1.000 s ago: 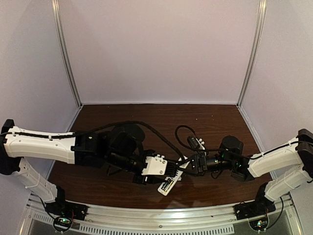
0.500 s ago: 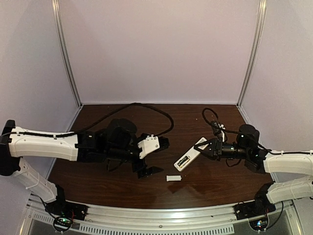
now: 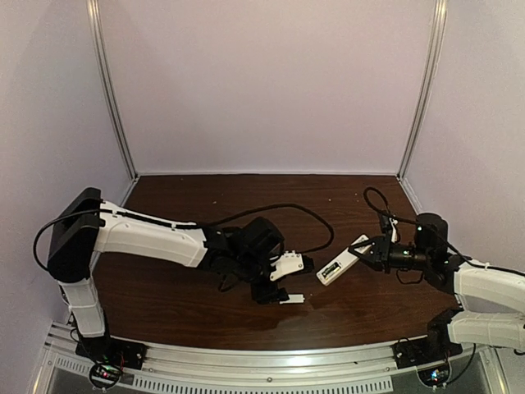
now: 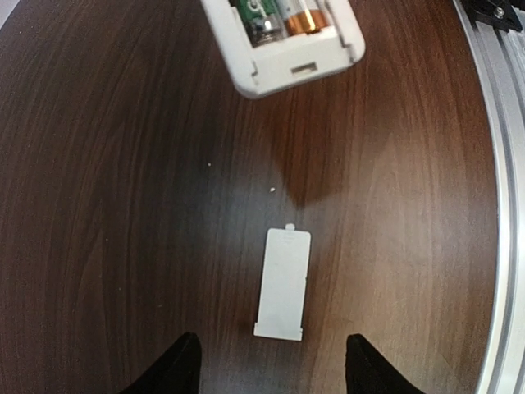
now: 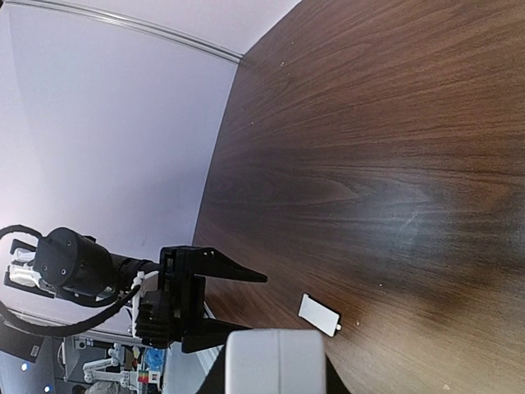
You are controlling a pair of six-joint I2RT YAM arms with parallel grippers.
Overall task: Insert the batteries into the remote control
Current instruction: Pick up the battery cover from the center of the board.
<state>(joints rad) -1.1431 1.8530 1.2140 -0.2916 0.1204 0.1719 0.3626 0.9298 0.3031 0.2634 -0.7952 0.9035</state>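
1. The left arm (image 3: 148, 238) extends from the near left corner toward the middle of the dark wooden table (image 3: 189, 316), with its wrist angled down.
2. The left jaws stand apart and grip nothing. In the left wrist view the two dark fingertips (image 4: 182, 365) sit low over the wood, one on either side of the gap.
3. Just ahead of that gap a small white cover piece (image 4: 283, 283) lies flat on the table. It touches neither fingertip and has a small tab on its far short edge.
4. Beyond the cover is the remote control (image 3: 338, 266), a slim white bar set at a slant, its free end pointing toward the left arm. In the left wrist view that end shows at the top with its back side up, and it casts a shadow on the wood beneath.
5. The batteries (image 4: 283, 16) lie side by side in the remote's open recess. One shows a green and silver label, the other a copper band. Only their near ends are in view.
6. The right jaws are clamped on the remote's far end, and the right arm (image 3: 484, 283) comes in from the right edge. In the right wrist view the remote's white body sits at the bottom edge, with the cover on the table beyond it.
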